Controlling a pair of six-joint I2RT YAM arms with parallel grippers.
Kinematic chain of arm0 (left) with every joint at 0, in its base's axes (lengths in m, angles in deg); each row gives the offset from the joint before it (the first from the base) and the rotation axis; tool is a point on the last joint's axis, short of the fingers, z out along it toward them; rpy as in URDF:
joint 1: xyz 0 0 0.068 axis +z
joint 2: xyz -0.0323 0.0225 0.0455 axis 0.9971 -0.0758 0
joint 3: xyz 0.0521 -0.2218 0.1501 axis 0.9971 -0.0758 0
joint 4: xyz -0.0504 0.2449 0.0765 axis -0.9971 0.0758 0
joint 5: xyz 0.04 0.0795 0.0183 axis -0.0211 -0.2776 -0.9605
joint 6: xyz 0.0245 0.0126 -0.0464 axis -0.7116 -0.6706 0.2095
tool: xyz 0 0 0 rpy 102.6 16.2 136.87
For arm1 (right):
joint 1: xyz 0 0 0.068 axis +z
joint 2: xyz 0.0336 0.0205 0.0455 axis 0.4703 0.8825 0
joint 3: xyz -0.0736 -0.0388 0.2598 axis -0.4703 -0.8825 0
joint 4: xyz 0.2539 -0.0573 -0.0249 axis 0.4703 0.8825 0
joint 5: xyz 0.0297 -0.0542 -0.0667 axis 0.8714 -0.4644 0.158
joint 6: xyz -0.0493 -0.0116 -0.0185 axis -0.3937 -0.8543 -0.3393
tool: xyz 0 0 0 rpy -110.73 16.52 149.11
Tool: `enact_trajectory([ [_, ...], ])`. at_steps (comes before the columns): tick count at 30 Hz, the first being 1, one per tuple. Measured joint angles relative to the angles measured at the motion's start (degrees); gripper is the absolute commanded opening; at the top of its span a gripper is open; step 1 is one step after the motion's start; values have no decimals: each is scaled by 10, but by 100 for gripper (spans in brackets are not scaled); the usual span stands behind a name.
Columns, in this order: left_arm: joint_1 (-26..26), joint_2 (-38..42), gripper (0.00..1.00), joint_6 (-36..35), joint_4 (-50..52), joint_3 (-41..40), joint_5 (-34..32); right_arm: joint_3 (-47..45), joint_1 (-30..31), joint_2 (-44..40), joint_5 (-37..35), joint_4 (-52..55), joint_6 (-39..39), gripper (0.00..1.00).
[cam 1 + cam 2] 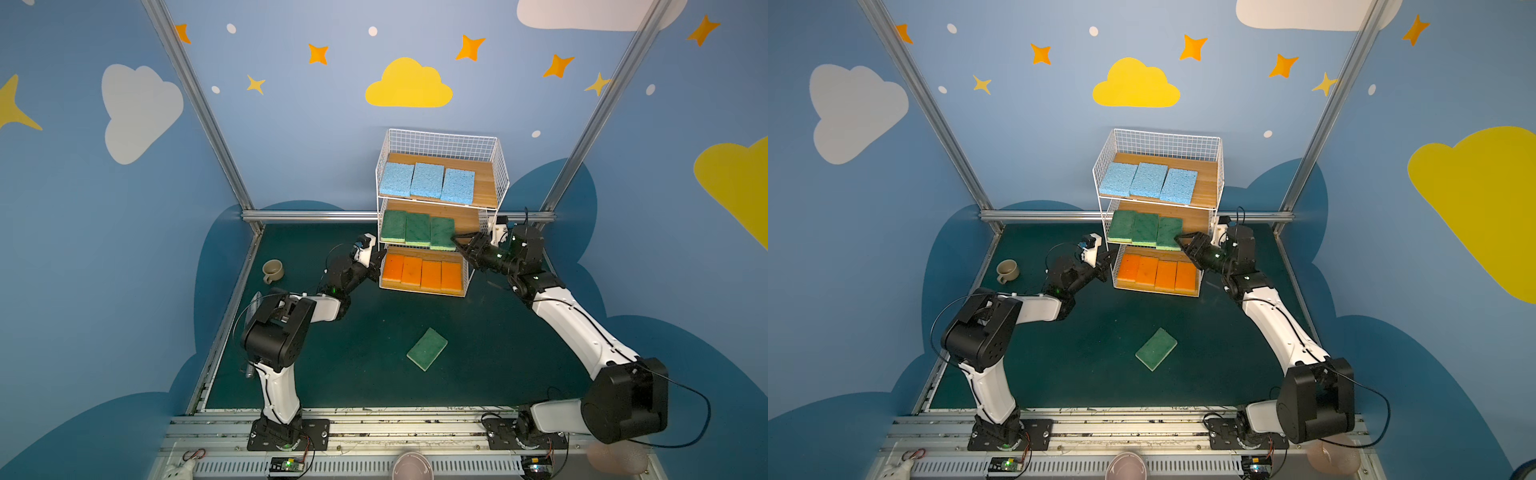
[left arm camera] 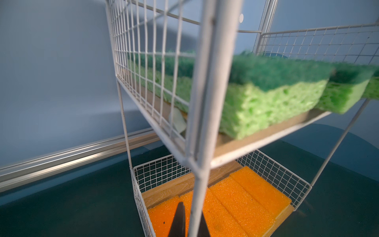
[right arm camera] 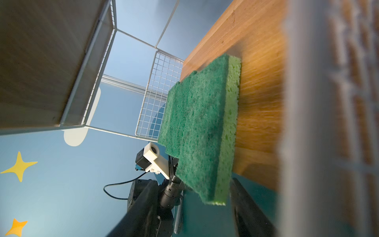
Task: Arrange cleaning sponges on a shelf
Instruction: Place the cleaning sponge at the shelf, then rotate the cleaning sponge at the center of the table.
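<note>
Sponge [image 1: 442, 233] long axis front-to-back on shelf [image 1: 440, 138]; right tool [image 1: 456, 242] open, left tool [image 1: 379, 261] clamps shelf.

Left wrist view: bottom edge is cutting off the left fingers [image 2: 178, 221]. Only the tips are showing, one either side of a post of the shelf [image 2: 205, 102], and that post is blurring badly. Right edge is clipping the last of the green sponges [image 2: 374, 86].

Right wrist view: right fingers [image 3: 249, 211] are smearing and running off the bottom. Near wire grid is blurring out too.

In a top view the left arm's elbow is hiding most of a grey metal item [image 1: 248, 371], can't tell what. Bottom edge is cropping a pink round thing [image 1: 411, 465]. A pale blob [image 1: 615, 457] is sitting out of focus.
</note>
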Motion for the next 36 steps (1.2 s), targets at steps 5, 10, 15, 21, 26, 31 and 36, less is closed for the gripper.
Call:
enact_trajectory([
  [5,0,5,8,-1,5,-3,-7,-8,2,-12,0,16,-16,67],
  [10,-4,14,43,49,14,-8,-3,-14,9,-34,-6,53,-39,73],
  [15,-14,32,69,72,33,-10,9,-35,16,-68,-9,85,-64,78],
  [21,-17,47,71,78,54,-9,13,-52,9,-87,-6,100,-83,80],
  [26,-17,47,70,86,55,-9,12,-42,-20,-77,12,120,-95,80],
  [31,-21,47,71,97,52,-9,15,-26,-52,-67,33,129,-90,80],
  [36,-24,65,90,99,52,-26,16,-25,-80,-66,52,132,-85,80],
])
